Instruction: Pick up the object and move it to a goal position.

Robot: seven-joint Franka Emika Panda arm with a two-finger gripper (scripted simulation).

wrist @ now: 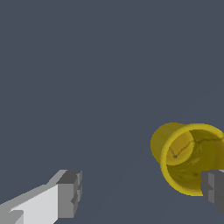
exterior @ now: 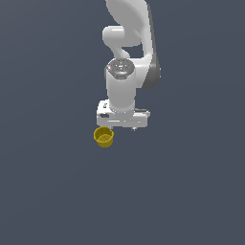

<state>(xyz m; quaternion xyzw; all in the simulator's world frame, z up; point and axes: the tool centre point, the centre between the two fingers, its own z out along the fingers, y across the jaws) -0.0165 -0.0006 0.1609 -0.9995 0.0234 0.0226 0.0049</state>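
In the wrist view the claw (wrist: 142,192) was seen spread wide, one grey fingertip (wrist: 70,192) well to one side and the other overlapping the rim of the yellow cup (wrist: 192,157). The cup was not centred in the gap; it was found beside one finger, its hollow mouth turned toward the camera and its narrower base pointing away. Whether that finger was touching the rim or merely passing in front of it could not be told.

Farther off, in the exterior view, the cup (exterior: 104,137) was seen on the dark surface (exterior: 48,191) at about seven o'clock from the claw (exterior: 123,125), just beside and below the white hand of the arm (exterior: 127,57).

No grasp had been made. The task was judged to be at its start: the claw had yet to be shifted over the cup, closed on it, and the lift and carry to the goal were left. No goal marker was visible.
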